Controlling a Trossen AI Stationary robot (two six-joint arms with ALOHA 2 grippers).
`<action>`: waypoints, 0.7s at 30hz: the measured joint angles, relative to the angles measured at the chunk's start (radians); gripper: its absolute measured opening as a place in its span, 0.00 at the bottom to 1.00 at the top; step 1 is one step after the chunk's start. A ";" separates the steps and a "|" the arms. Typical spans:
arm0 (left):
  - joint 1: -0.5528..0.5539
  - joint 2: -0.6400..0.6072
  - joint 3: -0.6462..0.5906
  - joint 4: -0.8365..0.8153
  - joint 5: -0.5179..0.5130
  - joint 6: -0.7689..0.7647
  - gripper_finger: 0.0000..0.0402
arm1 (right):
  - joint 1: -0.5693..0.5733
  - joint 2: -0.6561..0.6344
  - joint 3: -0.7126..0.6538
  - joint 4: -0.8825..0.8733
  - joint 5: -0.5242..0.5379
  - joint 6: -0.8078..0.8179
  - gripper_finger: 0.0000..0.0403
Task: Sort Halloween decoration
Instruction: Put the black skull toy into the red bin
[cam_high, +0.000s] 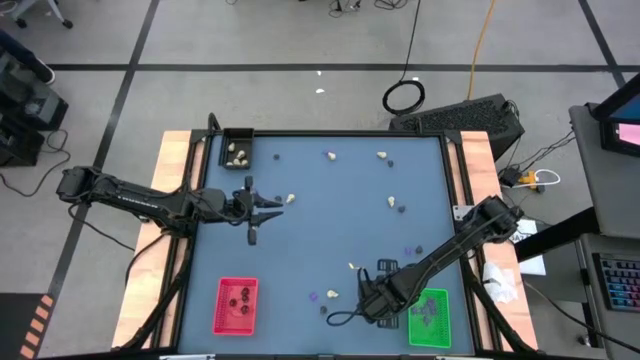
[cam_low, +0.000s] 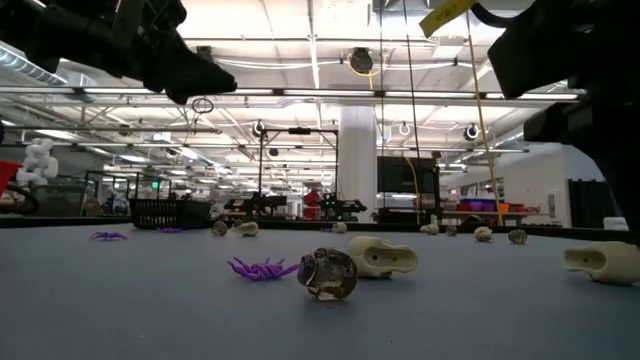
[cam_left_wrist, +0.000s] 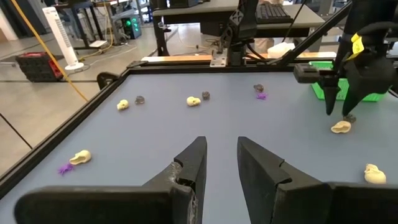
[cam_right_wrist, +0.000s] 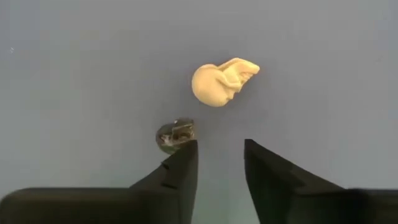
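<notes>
**Dark lump sits off one finger, not between the jaws**

Your right gripper (cam_right_wrist: 220, 163), near the worktop's front edge beside the green tray (cam_high: 430, 318), hangs with jaws parted and empty. The dark lump (cam_right_wrist: 175, 135) touches the outer tip of one finger; the cream lump (cam_right_wrist: 219, 83) lies just ahead of the gap, long axis slanted. Left gripper (cam_left_wrist: 221, 163) waits, jaws apart, empty. Here you count one of each.

You have three trays: one black (cam_high: 238, 150), one red (cam_high: 236, 305), one green (cam_high: 431, 317). Loose on the table (cam_high: 320, 220) you can count about seven cream lumps (cam_high: 383, 155), roughly seven black lumps (cam_high: 403, 210) and about five purple bits (cam_high: 313, 296).
</notes>
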 joint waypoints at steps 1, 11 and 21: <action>0.000 0.000 0.000 -0.004 0.000 0.000 0.21 | 0.000 -0.003 0.000 -0.007 -0.001 0.006 0.32; 0.000 0.000 0.000 -0.008 0.000 0.000 0.21 | 0.000 -0.035 0.000 -0.023 -0.078 0.215 0.43; 0.000 0.000 0.000 -0.011 0.000 -0.001 0.21 | 0.000 -0.031 0.001 0.067 -0.051 0.557 0.45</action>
